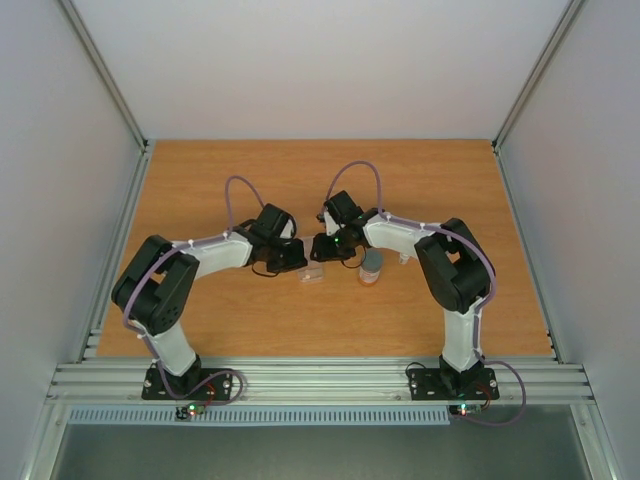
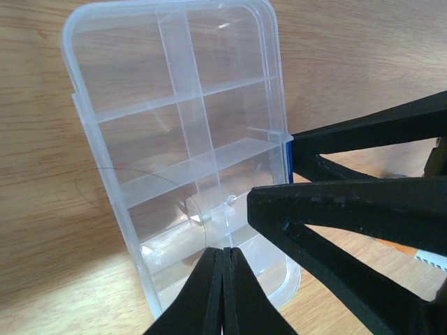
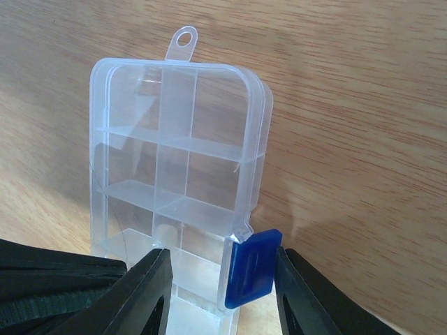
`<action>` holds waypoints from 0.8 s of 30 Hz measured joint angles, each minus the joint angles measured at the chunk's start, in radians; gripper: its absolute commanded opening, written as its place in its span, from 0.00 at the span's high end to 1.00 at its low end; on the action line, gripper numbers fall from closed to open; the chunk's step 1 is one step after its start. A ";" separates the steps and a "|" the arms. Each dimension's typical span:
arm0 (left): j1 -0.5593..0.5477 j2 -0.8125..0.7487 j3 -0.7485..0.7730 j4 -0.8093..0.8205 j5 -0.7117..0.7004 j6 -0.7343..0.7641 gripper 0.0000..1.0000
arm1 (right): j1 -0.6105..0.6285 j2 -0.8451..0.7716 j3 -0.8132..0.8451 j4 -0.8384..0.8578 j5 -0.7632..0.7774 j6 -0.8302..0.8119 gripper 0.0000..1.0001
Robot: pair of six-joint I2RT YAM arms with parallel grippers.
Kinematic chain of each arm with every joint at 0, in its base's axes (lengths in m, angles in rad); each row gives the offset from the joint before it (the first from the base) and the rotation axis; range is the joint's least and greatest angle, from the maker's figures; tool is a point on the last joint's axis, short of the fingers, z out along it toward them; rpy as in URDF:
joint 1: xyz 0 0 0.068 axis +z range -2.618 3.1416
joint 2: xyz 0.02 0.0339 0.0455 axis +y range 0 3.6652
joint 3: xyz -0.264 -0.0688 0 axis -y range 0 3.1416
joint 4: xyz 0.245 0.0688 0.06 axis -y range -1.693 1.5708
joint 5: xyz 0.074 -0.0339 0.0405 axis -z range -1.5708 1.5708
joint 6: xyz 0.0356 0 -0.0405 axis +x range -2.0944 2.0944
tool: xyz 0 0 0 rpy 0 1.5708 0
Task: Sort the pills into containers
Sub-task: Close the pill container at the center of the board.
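Pill box (image 1: 312, 273) flat on wooden table (image 1: 220, 180), mid-table, between the two grippers. Clear plastic, divided into small cells (image 3: 133, 157); hanging tab (image 3: 184, 38) at one short end.

Left gripper (image 2: 223, 293): fingers (image 2: 199, 300) pressed together, nothing seen between them, tips over near short end of box; contact with box not discernible. Small pale speck (image 2: 229, 200) in a cell near those tips, too indistinct to identify.

Blue latch (image 3: 251, 269) sticks out from long edge of box.

Right gripper (image 3: 223, 283): fingers (image 3: 150, 279) apart, straddling latch and box edge; one finger just beside latch, touch uncertain.

Small grey-capped bottle (image 1: 371, 266) upright just right of box.
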 measured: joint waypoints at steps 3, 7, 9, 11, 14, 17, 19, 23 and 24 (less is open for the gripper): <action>0.000 -0.006 -0.005 -0.002 -0.009 0.005 0.99 | -0.001 0.004 -0.002 0.013 -0.014 0.006 0.59; 0.000 -0.013 -0.006 -0.014 -0.029 0.019 0.99 | -0.004 0.010 -0.007 0.029 -0.039 0.014 0.60; 0.000 -0.015 -0.010 -0.014 -0.035 0.027 0.99 | -0.005 0.015 -0.010 0.039 -0.055 0.020 0.60; 0.000 -0.017 -0.013 -0.013 -0.038 0.031 1.00 | -0.007 0.017 -0.014 0.049 -0.069 0.024 0.61; 0.000 -0.017 -0.019 -0.003 -0.038 0.039 0.99 | -0.012 0.021 -0.019 0.061 -0.087 0.027 0.63; 0.000 -0.018 -0.024 0.002 -0.038 0.046 0.99 | -0.015 0.022 -0.027 0.077 -0.101 0.035 0.65; 0.000 -0.018 -0.024 0.003 -0.038 0.050 0.99 | -0.016 0.024 -0.034 0.092 -0.112 0.041 0.67; 0.000 -0.018 -0.024 0.003 -0.038 0.054 0.99 | -0.024 0.026 -0.043 0.110 -0.131 0.055 0.69; 0.000 -0.018 -0.024 0.003 -0.038 0.055 0.99 | -0.026 0.026 -0.047 0.115 -0.135 0.059 0.68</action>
